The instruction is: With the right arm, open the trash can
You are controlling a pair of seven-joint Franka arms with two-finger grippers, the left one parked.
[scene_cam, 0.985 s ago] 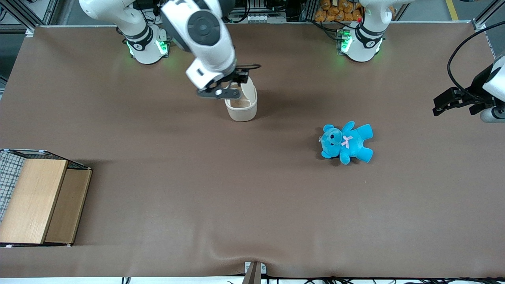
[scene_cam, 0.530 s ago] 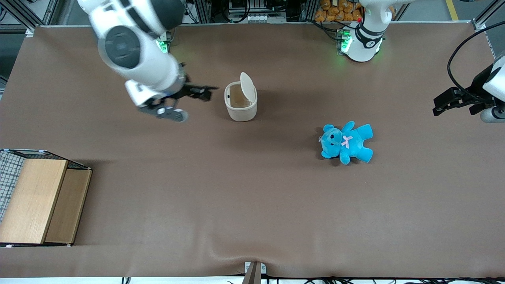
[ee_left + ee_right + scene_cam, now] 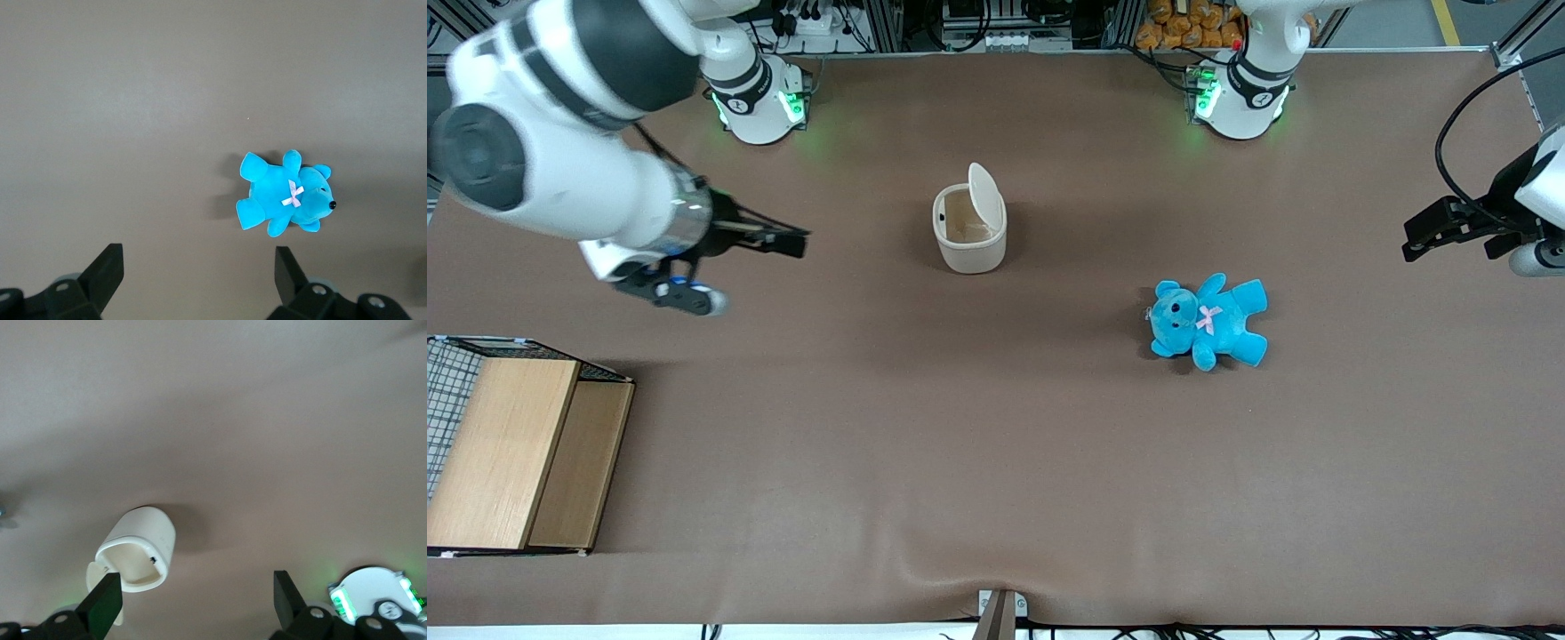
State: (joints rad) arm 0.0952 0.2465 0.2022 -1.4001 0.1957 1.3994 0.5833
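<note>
The gripper [image 3: 193, 600] hangs above bare table with its fingers [image 3: 103, 600] spread apart and nothing between them, well away from the bin [image 3: 969, 233], toward the working arm's end of the table. The right arm [image 3: 560, 169] reaches out over the brown table [image 3: 996, 462] from its base. The bin stands upright near the table's middle, its lid [image 3: 985, 196] flipped up and the tan inside showing. A blue teddy [image 3: 1208, 322] lies nearer the front camera, toward the parked arm's end. A wooden box [image 3: 511, 449] with wire mesh sits at the working arm's end, nearest the camera.
</note>
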